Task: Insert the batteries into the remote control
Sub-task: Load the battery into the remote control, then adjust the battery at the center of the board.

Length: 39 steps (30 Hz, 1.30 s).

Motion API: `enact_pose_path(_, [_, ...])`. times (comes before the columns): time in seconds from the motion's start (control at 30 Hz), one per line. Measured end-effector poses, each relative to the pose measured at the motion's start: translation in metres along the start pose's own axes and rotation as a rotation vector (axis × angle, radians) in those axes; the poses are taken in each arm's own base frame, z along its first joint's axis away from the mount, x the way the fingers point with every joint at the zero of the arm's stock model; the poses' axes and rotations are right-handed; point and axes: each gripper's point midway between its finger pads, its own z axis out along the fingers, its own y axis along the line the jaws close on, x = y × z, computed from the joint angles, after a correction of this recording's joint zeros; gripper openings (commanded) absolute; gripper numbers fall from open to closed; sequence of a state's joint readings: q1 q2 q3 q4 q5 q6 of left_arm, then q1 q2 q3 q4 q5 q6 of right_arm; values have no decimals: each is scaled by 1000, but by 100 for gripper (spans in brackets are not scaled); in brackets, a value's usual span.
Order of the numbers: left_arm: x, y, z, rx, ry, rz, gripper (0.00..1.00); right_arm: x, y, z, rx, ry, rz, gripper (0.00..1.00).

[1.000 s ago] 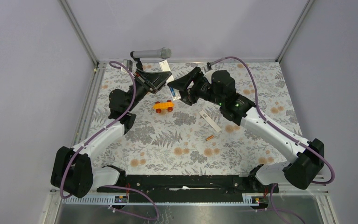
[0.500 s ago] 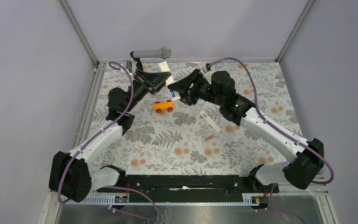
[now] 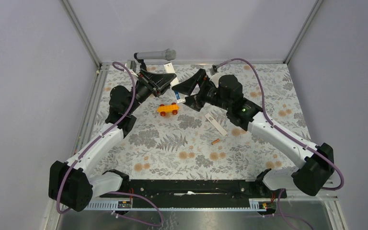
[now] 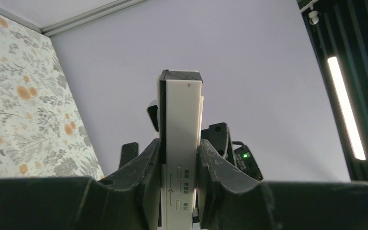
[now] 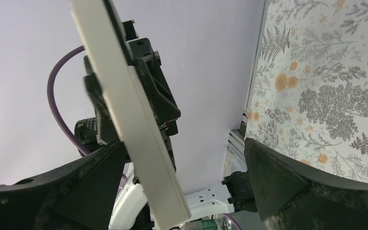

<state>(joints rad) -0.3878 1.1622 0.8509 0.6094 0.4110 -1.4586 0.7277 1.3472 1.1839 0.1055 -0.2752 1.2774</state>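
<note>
My left gripper [image 3: 164,82] is shut on the remote control [image 3: 172,79], a slim white bar held in the air over the table's far side. In the left wrist view the remote control [image 4: 181,129] stands upright between the fingers of the left gripper [image 4: 179,160]. A blue battery [image 3: 178,96] shows at the bar's near end. My right gripper [image 3: 189,91] is open wide around that end; in its wrist view the remote control [image 5: 129,120] runs close to the left finger of the right gripper [image 5: 184,146]. The orange battery [image 3: 215,142] and the white back cover [image 3: 215,124] lie on the table.
An orange toy car [image 3: 167,109] with red wheels sits just below the two grippers. A grey microphone [image 3: 155,54] stands at the back edge. Metal frame rails [image 3: 88,115] border the flowered tabletop on the left and at the back.
My right gripper has opened wide beside the remote's near end. The left gripper has turned slightly in place with the remote still in its grip.
</note>
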Motion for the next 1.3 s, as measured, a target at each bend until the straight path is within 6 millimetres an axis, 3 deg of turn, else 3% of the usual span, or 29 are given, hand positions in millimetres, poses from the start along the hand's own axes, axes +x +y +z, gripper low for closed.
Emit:
enact_pose_path(0.23, [-8, 17, -7, -64, 0, 99, 0, -14, 20, -22, -54, -64, -127, 98])
enact_pose_path(0.33, [-11, 29, -13, -103, 15, 150, 0, -22, 27, -44, -46, -131, -256, 90])
enact_pose_path(0.43, [-12, 43, -20, -153, 45, 207, 0, -32, 14, -62, 46, -192, -389, 78])
enact_pose_path(0.53, [-10, 55, -31, -208, 73, 269, 0, -45, -23, -68, 233, -208, -524, 69])
enact_pose_path(0.6, [-8, 60, -38, -237, 89, 309, 0, -50, -62, -66, 393, -172, -592, 64])
enact_pose_path(0.73, [-2, 67, -52, -286, 118, 378, 0, -44, -160, -66, 730, 18, -664, 61])
enact_pose_path(0.83, [1, 72, -60, -310, 130, 404, 0, -31, -221, -76, 930, 172, -661, 60])
enact_pose_path(0.97, [2, 81, -67, -344, 137, 416, 0, -18, -267, -98, 1085, 259, -622, 59])
enact_pose_path(1.23, [2, 91, -73, -378, 139, 422, 0, 11, -338, -123, 1315, 217, -348, 51])
enact_pose_path(1.3, [2, 92, -74, -380, 139, 421, 0, 18, -348, -130, 1345, 197, -295, 52])
